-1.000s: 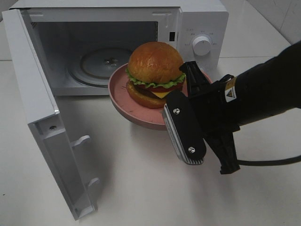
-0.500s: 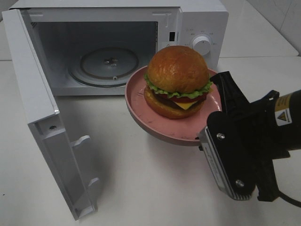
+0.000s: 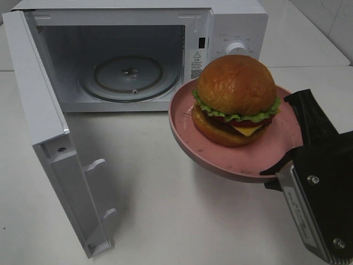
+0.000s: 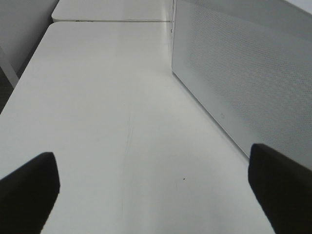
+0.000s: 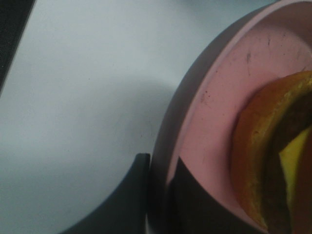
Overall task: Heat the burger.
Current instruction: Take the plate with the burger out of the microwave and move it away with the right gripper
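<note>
The burger point(image 3: 236, 99), with its brown bun, lettuce and cheese, sits on a round pink plate point(image 3: 185, 118) held above the table, in front of the open microwave's control panel. My right gripper point(image 3: 282, 167) is shut on the plate's near right rim. In the right wrist view its fingers point(image 5: 139, 195) pinch the plate point(image 5: 214, 112) rim, with the burger point(image 5: 265, 161) just beyond. My left gripper point(image 4: 156, 195) is open over bare table beside the microwave's open door. It does not show in the exterior high view.
The microwave door point(image 3: 49, 143) stands swung wide open at the left. A glass turntable point(image 3: 128, 74) lies inside the cavity. White table point(image 3: 182, 221) stretches in front of the oven.
My right gripper has carried the plate and burger to the right and nearer the camera, away from the microwave's opening. Nothing else has moved.
</note>
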You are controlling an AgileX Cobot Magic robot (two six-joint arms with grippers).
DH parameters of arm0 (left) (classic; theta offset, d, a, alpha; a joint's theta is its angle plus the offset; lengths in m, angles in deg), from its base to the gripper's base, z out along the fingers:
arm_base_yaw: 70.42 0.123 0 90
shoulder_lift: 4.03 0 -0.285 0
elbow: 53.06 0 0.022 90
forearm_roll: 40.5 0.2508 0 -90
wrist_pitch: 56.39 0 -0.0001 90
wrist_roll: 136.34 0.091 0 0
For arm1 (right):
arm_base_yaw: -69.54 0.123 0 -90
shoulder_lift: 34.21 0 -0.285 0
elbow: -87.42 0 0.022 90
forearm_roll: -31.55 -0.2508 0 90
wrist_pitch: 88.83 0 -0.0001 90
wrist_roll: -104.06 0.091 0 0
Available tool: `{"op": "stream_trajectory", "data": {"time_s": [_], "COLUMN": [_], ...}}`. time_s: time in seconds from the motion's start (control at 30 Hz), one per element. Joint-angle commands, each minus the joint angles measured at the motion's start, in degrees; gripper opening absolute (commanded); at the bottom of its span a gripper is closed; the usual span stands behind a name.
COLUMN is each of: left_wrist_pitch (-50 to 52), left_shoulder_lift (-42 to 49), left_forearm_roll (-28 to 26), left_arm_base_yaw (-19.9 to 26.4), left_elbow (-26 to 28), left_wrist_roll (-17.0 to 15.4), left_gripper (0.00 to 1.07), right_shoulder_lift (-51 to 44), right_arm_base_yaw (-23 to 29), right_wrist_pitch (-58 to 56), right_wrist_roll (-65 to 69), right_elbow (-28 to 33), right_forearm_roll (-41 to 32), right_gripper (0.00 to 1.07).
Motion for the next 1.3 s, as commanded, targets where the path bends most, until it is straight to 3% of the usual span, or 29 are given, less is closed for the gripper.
{"op": "stream_trajectory", "data": {"time_s": [0.03, 0.47, 0.53, 0.63, 0.8, 1.3], "left_wrist_pitch": [0.5, 0.5, 0.5, 0.5, 0.5, 0.5], "left_shoulder_lift": [1.1, 1.1, 1.1, 1.1, 1.1, 1.1], "left_forearm_roll": [-0.1, -0.1, -0.1, -0.1, -0.1, -0.1], "left_arm_base_yaw": [0.1, 0.1, 0.1, 0.1, 0.1, 0.1], "left_elbow": [-0.2, -0.2, -0.2, -0.2, -0.2, -0.2], "left_wrist_roll": [-0.3, -0.3, -0.3, -0.3, -0.3, -0.3], "left_gripper": [1.00, 1.00, 1.00, 1.00, 1.00, 1.00], "right_shoulder_lift": [-2.5, -7.2, -7.2, -7.2, -7.2, -7.2], "right_arm_base_yaw": [-0.3, -0.3, -0.3, -0.3, -0.3, -0.3], "right_wrist_pitch": [1.3, -7.4, -10.0, -10.5, -16.3, -26.2], "right_wrist_roll": [3.0, 20.6, 29.0, 31.6, 46.6, 61.9], "right_elbow": [-0.4, -0.4, -0.4, -0.4, -0.4, -0.4], "right_forearm_roll": [2.5, 14.8, 20.6, 21.7, 31.2, 36.0], "right_gripper": [0.03, 0.03, 0.03, 0.03, 0.03, 0.04]}}
